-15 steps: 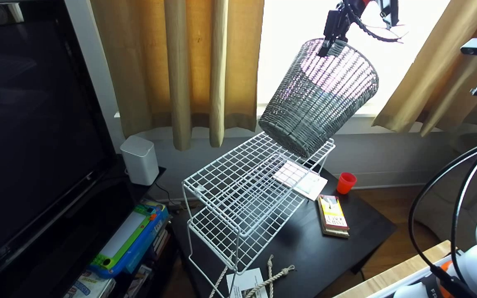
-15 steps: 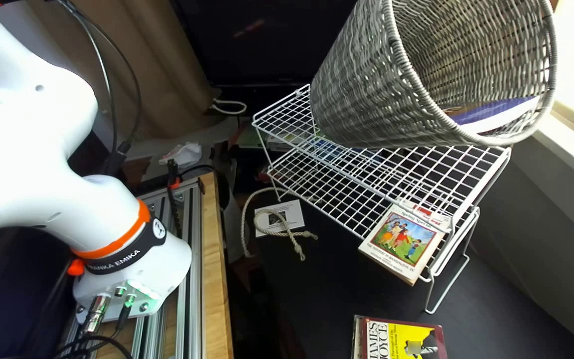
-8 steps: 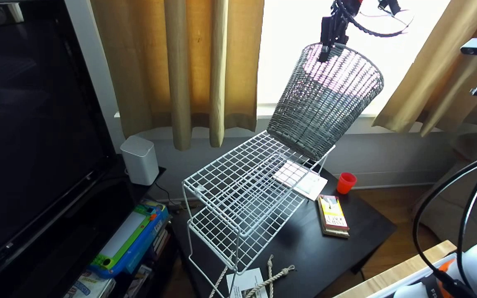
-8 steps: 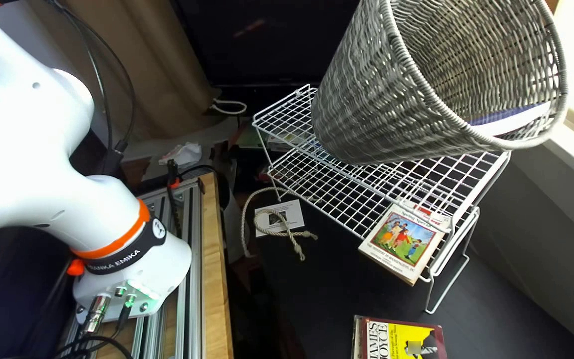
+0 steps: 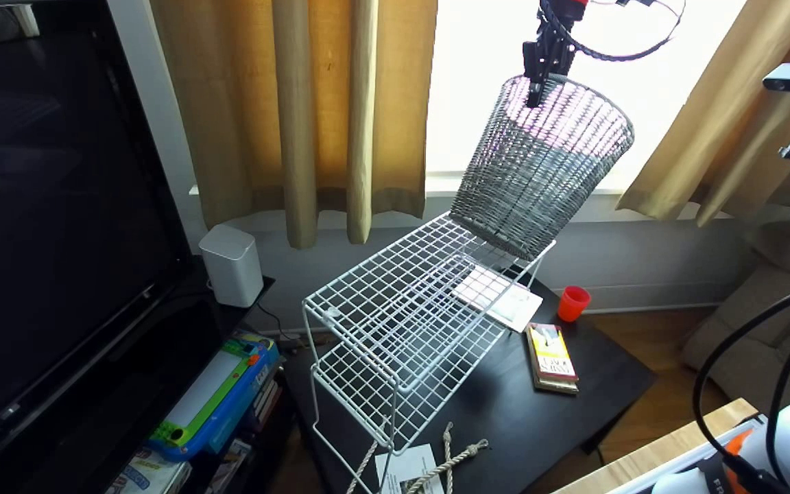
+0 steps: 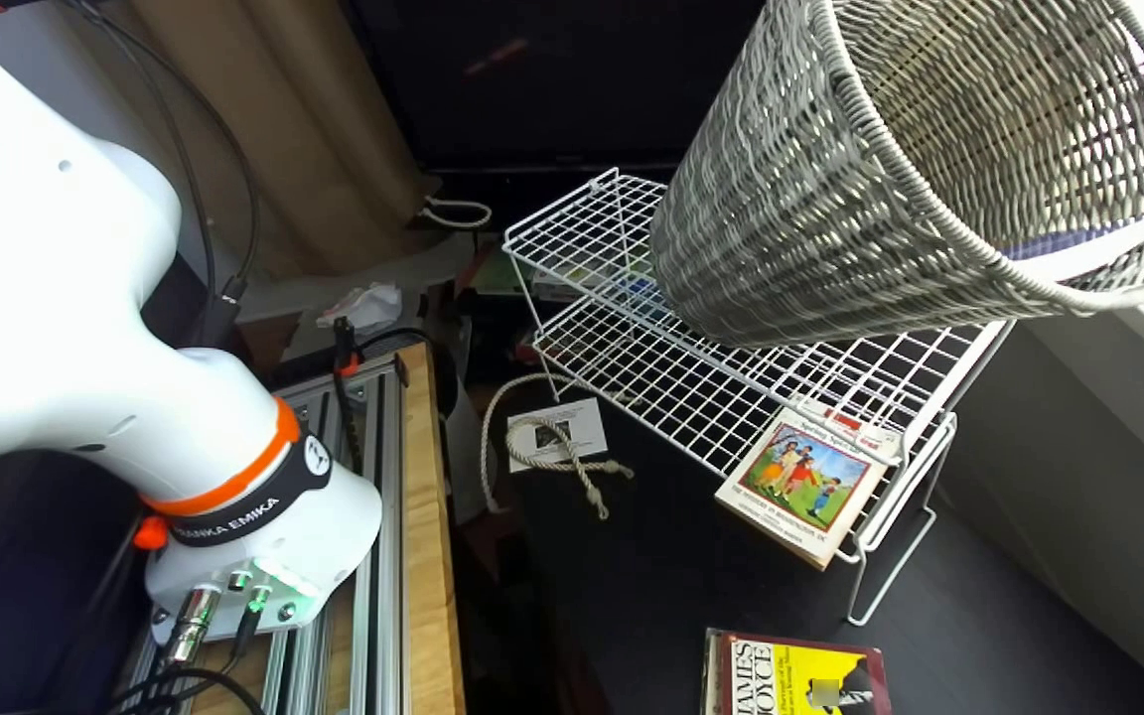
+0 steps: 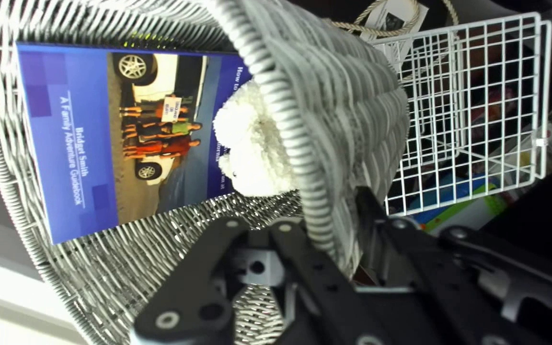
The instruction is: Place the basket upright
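Gripper (image 5: pixel 540 89) is clamped on the rim of the grey basket (image 5: pixel 539 171); wrist view puts one finger inside the wall, one outside. Basket is tilted, mouth up and leaning away from the TV (image 5: pixel 66 206), base low over the top shelf of the white wire rack (image 5: pixel 376 258) in both exterior views. Can't tell if the base touches the wires. Basket contents, per wrist view: blue book (image 7: pixel 74 143) lying against the wall, fluffy white toy (image 7: pixel 257 143) overlapping its cover, toy partly hidden by the rim. Rack stands on the black table (image 5: pixel 505 412). Paperback (image 6: pixel 805 477) lies on the lower shelf, sticking out past the edge. Also on the table: stack of books (image 5: pixel 553 357), red cup (image 5: pixel 574 303) near it at the table's edge, rope (image 5: pixel 448 467) lying partly over a card (image 5: pixel 402 460).
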Robot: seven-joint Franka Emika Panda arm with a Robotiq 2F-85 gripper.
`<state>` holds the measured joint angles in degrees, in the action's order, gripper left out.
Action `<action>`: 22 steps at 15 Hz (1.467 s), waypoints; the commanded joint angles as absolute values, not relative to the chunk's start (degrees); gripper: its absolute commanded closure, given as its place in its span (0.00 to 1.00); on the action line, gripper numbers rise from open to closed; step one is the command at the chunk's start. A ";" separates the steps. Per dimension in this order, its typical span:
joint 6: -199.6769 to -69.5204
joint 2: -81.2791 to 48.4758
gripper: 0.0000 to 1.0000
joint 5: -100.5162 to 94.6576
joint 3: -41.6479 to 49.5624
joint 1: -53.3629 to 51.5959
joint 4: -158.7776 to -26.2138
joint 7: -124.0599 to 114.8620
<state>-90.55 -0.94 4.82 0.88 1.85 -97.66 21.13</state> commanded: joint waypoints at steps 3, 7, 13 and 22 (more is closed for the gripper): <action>-93.55 4.10 0.97 -2.51 -0.87 -0.33 -101.81 16.18; -96.35 5.06 0.97 -7.82 -1.92 -1.40 -103.88 13.45; -103.67 5.71 0.97 -13.09 -3.41 -2.65 -109.33 9.47; -101.19 7.19 0.31 -11.06 -4.71 -4.27 -110.81 9.95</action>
<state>-102.22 4.63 -11.47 -4.58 -3.77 -108.81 10.16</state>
